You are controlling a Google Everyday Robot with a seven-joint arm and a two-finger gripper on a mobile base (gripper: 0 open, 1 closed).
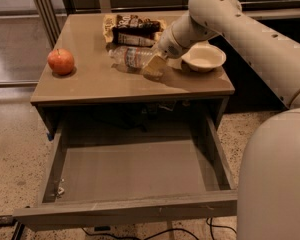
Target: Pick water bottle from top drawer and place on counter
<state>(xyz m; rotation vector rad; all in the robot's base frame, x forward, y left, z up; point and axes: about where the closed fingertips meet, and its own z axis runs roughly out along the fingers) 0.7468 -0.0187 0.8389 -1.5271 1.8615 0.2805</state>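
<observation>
The water bottle (131, 58) lies on the surface (90, 86), so I judge the placing nearly done. My gripper (152, 66) is at its end; whether it holds the bottle, I cannot tell.

Dim, warm light is shed over the scene, seemingly from above. The counter (100, 84) is shown as the brightest flat surface, and a soft sheen is spread across its left part. A small dark shadow is cast beneath the apple (60, 61). The gripper (154, 64) is seen low over the counter at the water bottle (132, 57), and a broad soft shadow is thrown from it towards the front right edge. Faint glints are caught on the bottle's plastic. The back of the top drawer (130, 171), under the counter, is lost in deep shadow. The pale arm (250, 29) is lit most strongly along its upper side.
</observation>
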